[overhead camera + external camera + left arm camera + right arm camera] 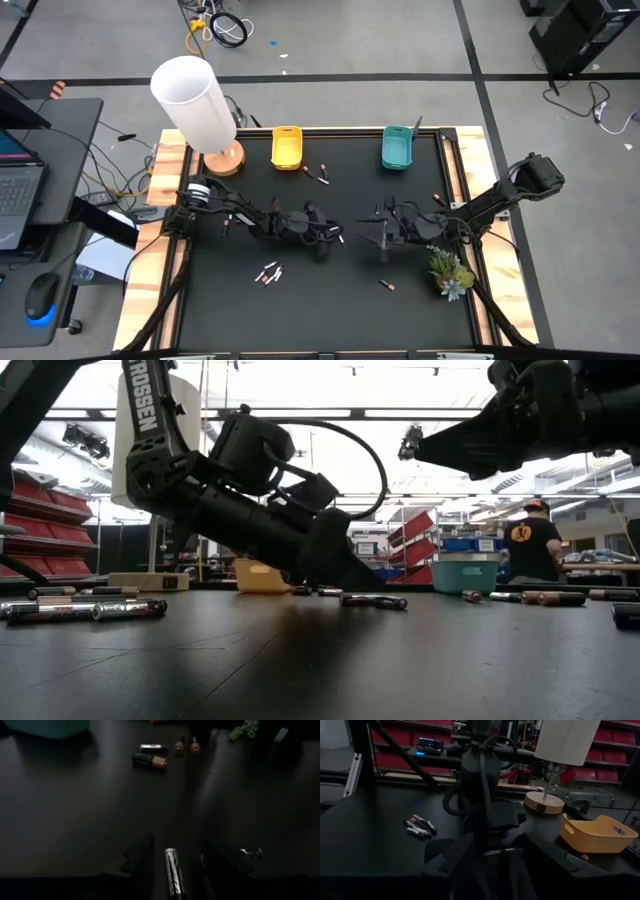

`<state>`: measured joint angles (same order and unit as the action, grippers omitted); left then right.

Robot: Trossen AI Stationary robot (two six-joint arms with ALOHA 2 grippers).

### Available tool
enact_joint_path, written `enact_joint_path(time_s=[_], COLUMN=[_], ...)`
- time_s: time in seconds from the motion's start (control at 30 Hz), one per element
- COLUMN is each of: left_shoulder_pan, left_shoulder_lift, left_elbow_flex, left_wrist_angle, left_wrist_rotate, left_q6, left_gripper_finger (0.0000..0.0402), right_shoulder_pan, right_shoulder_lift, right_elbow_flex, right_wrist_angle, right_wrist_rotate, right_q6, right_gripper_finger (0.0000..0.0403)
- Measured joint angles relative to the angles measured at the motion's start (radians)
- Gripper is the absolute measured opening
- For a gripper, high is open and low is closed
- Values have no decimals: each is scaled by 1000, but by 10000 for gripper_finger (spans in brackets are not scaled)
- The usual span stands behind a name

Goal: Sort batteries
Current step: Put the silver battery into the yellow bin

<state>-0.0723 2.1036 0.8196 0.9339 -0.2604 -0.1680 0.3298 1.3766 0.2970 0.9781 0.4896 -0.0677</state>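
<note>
High view: black mat [300, 300], scattered batteries [270, 272]; left end effector [175, 862] open around silver battery [172, 870].

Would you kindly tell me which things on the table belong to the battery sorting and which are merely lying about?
Job: batteries, silver battery between the left gripper fingers, yellow bin, teal bin.
Lying about: lamp, small plant.

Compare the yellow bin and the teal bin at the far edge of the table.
The yellow bin sits toward the left, next to the lamp's wooden base; the teal bin sits toward the right, near the table's corner. Two batteries lie just in front of the yellow bin, none right by the teal one. Both are small open plastic tubs of similar size.
</note>
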Motion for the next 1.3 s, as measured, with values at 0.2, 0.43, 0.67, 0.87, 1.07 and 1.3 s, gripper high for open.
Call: enact_joint_path(time_s=[0.2, 0.43, 0.67, 0.87, 1.07, 1.3], left_shoulder_pan=[0, 0, 3, 4, 3, 4], left_shoulder_lift=[-2, -4, -8, -9, -29, -187], left_elbow_flex=[1, 2, 10, 26, 24, 13], left_wrist_angle=[-77, -107, -178, -255, -271, -422], left_wrist_rotate=[-11, -7, -8, -7, 11, 39], left_q6=[0, -23, -46, -50, -46, 31], left_gripper_finger=[167, 159, 107, 27, 27, 27], right_shoulder_pan=[2, 2, 2, 2, 2, 11], right_shoulder_lift=[0, 0, 0, 0, 0, -55], right_elbow_flex=[0, 0, 0, 0, 0, 0], right_wrist_angle=[1, 1, 1, 1, 1, 1], right_wrist_rotate=[0, 0, 0, 41, 109, 264], right_q6=[-3, -3, -3, 9, 51, 57], right_gripper_finger=[178, 178, 178, 178, 178, 178])
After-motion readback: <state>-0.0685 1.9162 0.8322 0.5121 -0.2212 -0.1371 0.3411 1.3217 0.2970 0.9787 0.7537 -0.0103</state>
